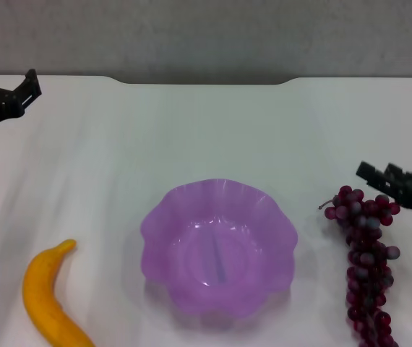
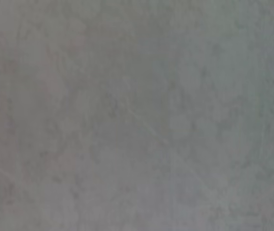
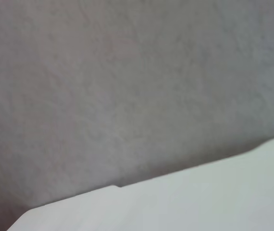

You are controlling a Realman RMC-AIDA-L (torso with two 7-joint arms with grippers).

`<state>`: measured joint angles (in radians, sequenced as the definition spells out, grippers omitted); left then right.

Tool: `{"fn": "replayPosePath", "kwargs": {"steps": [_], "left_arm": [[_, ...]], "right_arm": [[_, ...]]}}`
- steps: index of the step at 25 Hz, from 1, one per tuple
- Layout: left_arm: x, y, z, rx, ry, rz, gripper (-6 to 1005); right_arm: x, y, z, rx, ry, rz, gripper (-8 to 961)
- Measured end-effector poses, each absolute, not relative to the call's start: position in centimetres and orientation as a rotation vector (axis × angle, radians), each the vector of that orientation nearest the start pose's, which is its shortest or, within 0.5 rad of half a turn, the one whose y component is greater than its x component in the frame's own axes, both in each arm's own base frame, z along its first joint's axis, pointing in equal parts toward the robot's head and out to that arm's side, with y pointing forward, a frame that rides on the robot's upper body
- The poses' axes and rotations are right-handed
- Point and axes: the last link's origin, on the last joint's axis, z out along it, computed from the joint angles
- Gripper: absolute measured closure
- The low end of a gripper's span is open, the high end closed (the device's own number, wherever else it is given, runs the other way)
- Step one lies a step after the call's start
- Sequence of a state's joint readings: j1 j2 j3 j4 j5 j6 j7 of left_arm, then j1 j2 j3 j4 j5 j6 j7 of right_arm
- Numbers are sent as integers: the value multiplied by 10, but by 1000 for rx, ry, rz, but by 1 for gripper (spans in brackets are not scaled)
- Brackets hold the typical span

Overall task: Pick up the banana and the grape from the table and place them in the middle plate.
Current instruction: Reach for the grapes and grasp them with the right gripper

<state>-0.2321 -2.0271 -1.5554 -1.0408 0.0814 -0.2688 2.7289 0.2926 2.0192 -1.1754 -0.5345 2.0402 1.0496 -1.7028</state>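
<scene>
Your left gripper (image 1: 7, 88) sits at the bench's (image 1: 206, 130) far left corner, jaws apart. The banana (image 1: 47, 296) lies near-left, the middle plate (image 1: 218, 247) centre, holding nothing. Your right gripper (image 1: 381, 176) reaches in low, jaws wide open, just above the grape (image 1: 367, 260).

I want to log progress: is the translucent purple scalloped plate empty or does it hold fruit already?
Empty. The translucent purple scalloped plate shows only its bare inside; the yellow plastic banana and the dark red grape bunch lie on the white table beside it.
</scene>
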Motion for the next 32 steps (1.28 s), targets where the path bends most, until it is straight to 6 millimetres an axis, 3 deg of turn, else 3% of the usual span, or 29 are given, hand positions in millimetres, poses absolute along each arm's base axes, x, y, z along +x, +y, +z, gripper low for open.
{"fn": "replayPosePath", "kwargs": {"steps": [13,26,32], "left_arm": [[-277,393,57,-1624,-672,-550,118],[-275,394,56,-1632,-663,-546,118],[-281,392,56,-1623,-678,-533,118]], "right_arm": [[359,305,-8,-1883,1308,916,72],[356,298,-46,-1992,1400,799,72],[350,298,-38,-1992,1336,890,73]]}}
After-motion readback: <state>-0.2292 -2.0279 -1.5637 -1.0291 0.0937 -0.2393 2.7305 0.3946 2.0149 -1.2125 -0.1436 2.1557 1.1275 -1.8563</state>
